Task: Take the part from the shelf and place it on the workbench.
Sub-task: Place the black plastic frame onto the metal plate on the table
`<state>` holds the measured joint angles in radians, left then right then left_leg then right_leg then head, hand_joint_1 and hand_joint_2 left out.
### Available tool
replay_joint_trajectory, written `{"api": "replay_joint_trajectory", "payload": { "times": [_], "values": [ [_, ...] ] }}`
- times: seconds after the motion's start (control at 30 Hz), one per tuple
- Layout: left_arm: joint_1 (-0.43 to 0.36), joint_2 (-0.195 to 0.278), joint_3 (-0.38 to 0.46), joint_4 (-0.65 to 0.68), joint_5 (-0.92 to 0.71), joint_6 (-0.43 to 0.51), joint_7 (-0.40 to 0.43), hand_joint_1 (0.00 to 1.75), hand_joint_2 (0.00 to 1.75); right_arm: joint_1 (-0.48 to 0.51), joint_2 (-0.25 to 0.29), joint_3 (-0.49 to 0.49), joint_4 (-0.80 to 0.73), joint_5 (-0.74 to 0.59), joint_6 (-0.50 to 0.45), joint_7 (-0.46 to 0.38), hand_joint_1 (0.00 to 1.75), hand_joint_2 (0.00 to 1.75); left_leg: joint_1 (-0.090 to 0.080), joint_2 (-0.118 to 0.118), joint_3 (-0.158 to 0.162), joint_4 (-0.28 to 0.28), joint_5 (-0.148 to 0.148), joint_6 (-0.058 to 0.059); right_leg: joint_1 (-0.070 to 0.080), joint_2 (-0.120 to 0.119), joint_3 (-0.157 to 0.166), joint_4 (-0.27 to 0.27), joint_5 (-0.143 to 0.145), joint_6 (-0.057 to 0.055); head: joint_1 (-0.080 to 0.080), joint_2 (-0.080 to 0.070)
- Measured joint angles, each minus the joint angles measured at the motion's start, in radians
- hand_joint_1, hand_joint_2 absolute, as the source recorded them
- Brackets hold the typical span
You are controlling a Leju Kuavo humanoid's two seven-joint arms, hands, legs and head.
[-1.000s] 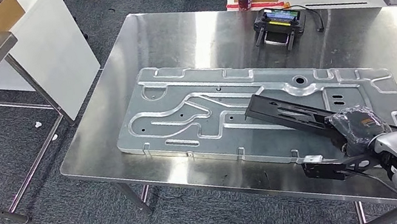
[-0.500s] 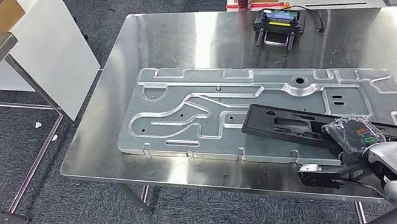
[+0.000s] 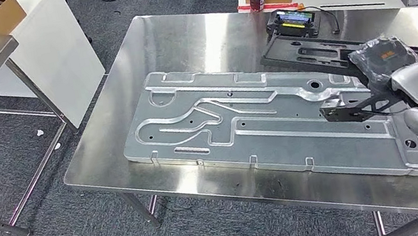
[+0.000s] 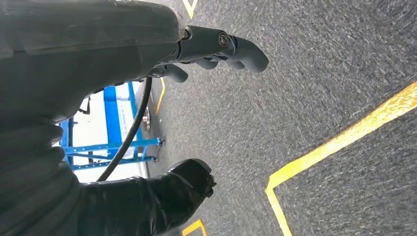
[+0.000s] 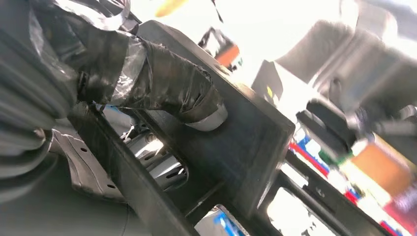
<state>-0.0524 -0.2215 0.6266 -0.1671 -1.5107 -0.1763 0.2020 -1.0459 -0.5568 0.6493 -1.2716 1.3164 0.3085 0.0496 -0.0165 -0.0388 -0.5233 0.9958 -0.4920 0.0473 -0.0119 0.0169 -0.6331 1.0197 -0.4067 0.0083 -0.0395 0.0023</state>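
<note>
Head view: right hand (image 3: 386, 61) is clamping the black part (image 3: 312, 54), carrying it flat beyond its fingertips above the workbench (image 3: 192, 36), presumably for level set-down; left hand (image 4: 216, 49) is hanging slack, holding nothing.

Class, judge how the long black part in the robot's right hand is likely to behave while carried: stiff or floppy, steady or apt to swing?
The black part looks rigid, keeping straight though unsupported. Gripped by the right hand near its middle, it may still swing.

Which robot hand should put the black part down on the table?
The right robot hand: it already grips the black part above the table. The left robot hand hangs over the floor, holding nothing.
</note>
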Motion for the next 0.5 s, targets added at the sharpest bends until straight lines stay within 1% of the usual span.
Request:
{"api": "replay_joint_trajectory", "payload": {
  "times": [0.07, 0.2, 0.27, 0.37, 0.5],
  "values": [
    [0.000, -0.002, -0.001, 0.000, 0.000, -0.001, 0.007, 0.00, 1.75, -0.015, 0.036, 0.029, 0.008, 0.018, 0.002, 0.017, 1.75, 1.75, 0.001, 0.000, 0.001, 0.000, 0.000, 0.000, 0.000, 0.000, 0.000, 0.000, 0.000, 0.000, 0.000, 0.000],
    [-0.002, -0.007, -0.008, 0.000, -0.006, -0.004, 0.017, 0.00, 1.75, -0.013, 0.121, 0.095, 0.033, 0.057, 0.000, 0.053, 1.75, 1.75, 0.001, 0.001, 0.001, 0.000, 0.000, -0.001, 0.002, 0.001, -0.002, 0.000, -0.001, 0.000, 0.000, 0.000],
    [-0.003, -0.009, -0.012, 0.000, -0.006, -0.004, 0.019, 0.00, 1.75, -0.012, 0.152, 0.119, 0.043, 0.062, -0.001, 0.058, 1.75, 1.75, 0.001, 0.000, 0.001, 0.000, 0.000, -0.001, 0.004, 0.001, -0.002, 0.000, -0.001, 0.000, 0.000, 0.000],
    [-0.002, -0.010, -0.016, 0.000, -0.006, -0.004, 0.020, 0.00, 1.75, -0.012, 0.179, 0.142, 0.055, 0.063, -0.003, 0.058, 1.75, 1.75, 0.001, -0.001, 0.000, 0.000, 0.000, -0.001, 0.004, 0.000, -0.001, 0.000, -0.001, 0.000, 0.000, 0.000],
    [-0.002, -0.011, -0.017, 0.000, -0.006, -0.004, 0.020, 0.00, 1.75, -0.013, 0.194, 0.160, 0.067, 0.064, -0.003, 0.059, 1.75, 1.75, 0.001, -0.001, 0.000, 0.000, 0.000, -0.001, 0.003, 0.000, -0.001, 0.000, -0.001, 0.000, 0.000, 0.000]
  ]
}}
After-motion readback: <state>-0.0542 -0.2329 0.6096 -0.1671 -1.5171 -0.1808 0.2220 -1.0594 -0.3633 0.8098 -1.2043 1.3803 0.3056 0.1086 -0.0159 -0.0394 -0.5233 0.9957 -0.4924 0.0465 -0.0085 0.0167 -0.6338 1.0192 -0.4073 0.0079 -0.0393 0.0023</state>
